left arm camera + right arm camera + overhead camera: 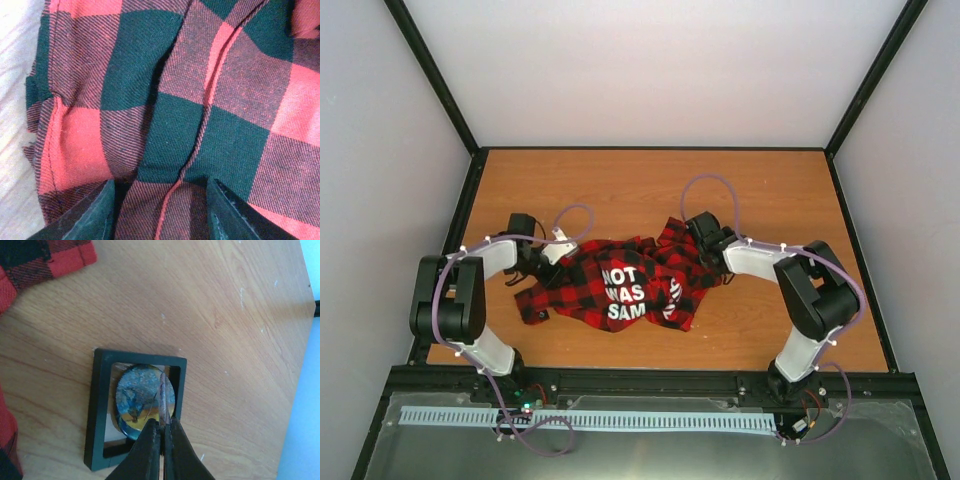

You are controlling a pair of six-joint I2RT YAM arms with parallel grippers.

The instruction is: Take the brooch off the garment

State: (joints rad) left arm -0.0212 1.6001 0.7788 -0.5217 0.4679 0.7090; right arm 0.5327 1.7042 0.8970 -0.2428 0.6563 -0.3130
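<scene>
On the brown wood-grain worktop [650,190], near its middle, lies the crumpled red-and-black checked flannel garment [620,290] with white block letters facing up. Both arms reach in to it from either side. At the shirt's left edge the left fingers [95,215] stand well apart and press down on the cloth, with a raised fold and a stitched seam of the checked fabric running between them; they hold nothing that I can make out.

Off the shirt's upper right corner, the right fingers [147,445] are pinched together on a thin pin that rises from the oval blue-and-gold brooch [142,395]. That brooch is off the cloth: it shows inside the opening of a flat black square frame [97,410] lying on bare wood, with corners of red check only at the left edge of the wrist view. Whether the brooch rests in the frame or hangs just over it, I cannot tell.
</scene>
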